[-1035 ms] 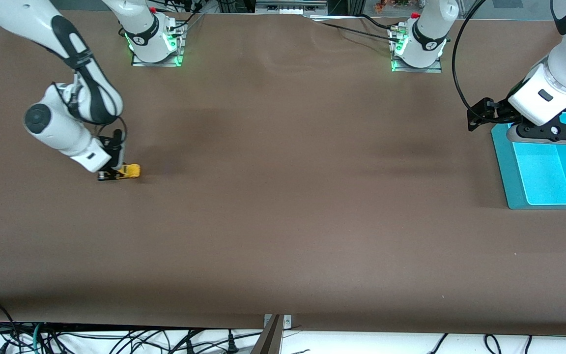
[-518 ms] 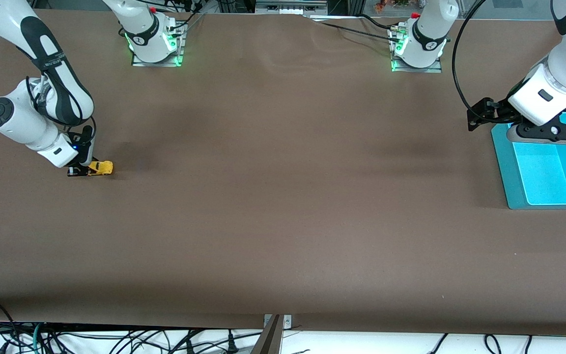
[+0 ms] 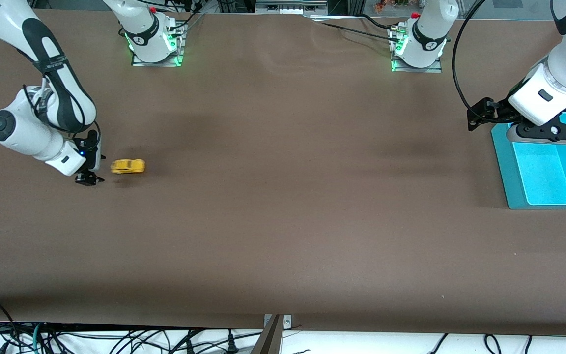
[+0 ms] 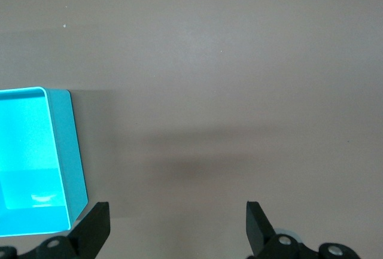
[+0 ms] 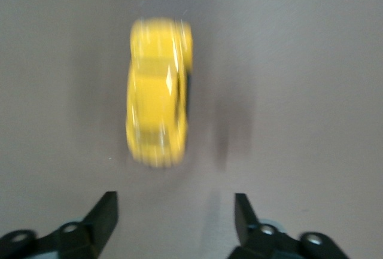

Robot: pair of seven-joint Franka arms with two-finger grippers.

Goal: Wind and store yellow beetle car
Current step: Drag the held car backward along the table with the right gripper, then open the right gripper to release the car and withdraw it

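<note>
One yellow beetle car (image 3: 127, 166), one teal bin (image 3: 509, 167), two grippers.
Right gripper (image 3: 89, 179), fingers apart, sits just beside the car; left gripper (image 4: 178, 226), also spread, hangs over the bin's edge.

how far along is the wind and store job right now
Winding looks done: the yellow beetle car sits free on the table, clear of the open right gripper beside it, and blurs in the right wrist view as if rolling. Nothing is held. Storing remains: the teal bin at the left arm's end looks empty where visible, with the open left gripper waiting over its edge.
</note>
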